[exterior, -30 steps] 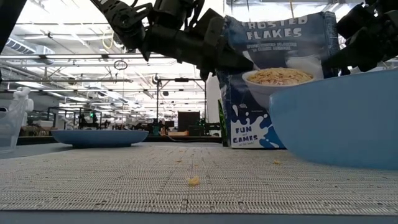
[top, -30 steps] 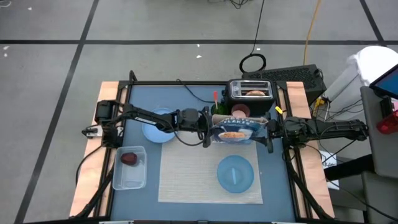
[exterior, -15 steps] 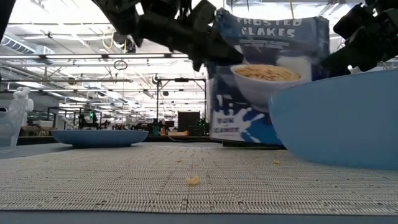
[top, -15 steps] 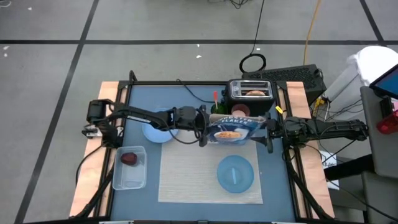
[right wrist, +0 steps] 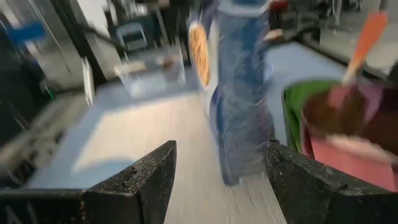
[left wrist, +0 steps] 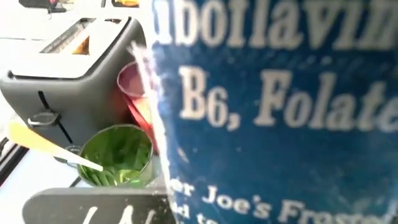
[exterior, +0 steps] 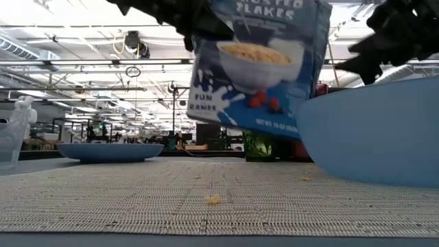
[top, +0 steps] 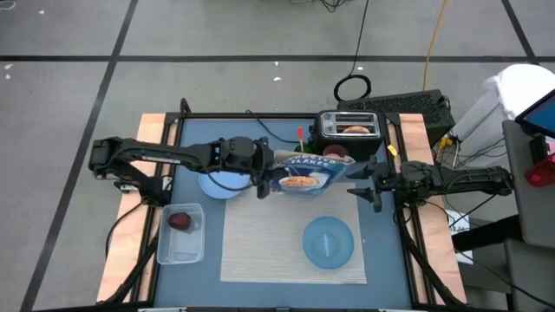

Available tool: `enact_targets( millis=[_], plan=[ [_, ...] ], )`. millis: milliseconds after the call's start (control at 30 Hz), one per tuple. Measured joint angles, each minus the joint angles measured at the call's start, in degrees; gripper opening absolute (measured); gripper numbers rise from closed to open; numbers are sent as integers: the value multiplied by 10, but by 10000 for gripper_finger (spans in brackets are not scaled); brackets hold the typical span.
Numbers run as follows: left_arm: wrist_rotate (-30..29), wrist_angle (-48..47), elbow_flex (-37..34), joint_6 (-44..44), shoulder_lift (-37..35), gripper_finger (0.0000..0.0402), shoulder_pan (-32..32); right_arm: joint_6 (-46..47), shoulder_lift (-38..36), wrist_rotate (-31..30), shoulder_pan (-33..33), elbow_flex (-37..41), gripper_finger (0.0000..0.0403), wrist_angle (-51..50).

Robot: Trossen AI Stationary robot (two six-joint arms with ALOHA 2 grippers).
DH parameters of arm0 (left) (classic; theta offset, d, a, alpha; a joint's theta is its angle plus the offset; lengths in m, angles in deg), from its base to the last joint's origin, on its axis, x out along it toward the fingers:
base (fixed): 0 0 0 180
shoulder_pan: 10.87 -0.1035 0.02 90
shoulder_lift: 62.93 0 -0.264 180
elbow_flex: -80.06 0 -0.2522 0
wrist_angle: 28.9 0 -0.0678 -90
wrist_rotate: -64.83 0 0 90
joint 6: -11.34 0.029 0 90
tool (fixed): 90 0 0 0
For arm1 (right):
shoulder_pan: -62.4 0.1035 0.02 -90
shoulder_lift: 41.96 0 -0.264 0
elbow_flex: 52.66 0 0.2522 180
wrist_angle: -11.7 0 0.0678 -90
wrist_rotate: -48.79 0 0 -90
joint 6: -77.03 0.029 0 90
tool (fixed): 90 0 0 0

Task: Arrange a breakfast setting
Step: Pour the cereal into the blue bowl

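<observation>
Over the blue table, our left gripper is pinching the cereal bag by its edge, clear of the placemat, likely for pouring into the bowl. Our right gripper is waiting spread beside it.

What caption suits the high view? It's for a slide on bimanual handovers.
Left gripper lifts the tilted cereal box over the placemat while the open right gripper stands clear.

the left arm reached across from the table's left, its left gripper clamped shut on something. the right arm stretched in from the right, right gripper open, fingers spread.
</observation>
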Motion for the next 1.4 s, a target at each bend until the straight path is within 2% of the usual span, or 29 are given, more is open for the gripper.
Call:
enact_targets(
  millis=[200, 367, 567, 700, 1067, 1200, 1400],
  plan=[
    [3, -35, 0, -9, -54, 64, 1, 9, 44, -2, 0, 1, 233, 112],
    [4, -70, 1, -11, -87, 64, 1, -7, 130, -5, 0, 1, 233, 233],
    [7, -104, 1, -16, -110, 64, 7, -56, 232, -66, 0, 0, 233, 385],
    [8, -115, 1, -17, -113, 64, 14, -68, 284, -63, 0, 0, 233, 473],
    [6, -114, 1, -17, -115, 65, 29, -51, 421, -59, 0, 0, 233, 654],
    [8, -114, 1, -19, -115, 65, 29, -25, 470, -33, 0, 0, 233, 719],
    [8, -112, 1, -19, -115, 65, 29, -13, 531, -30, 0, -3, 233, 763]
  ],
)
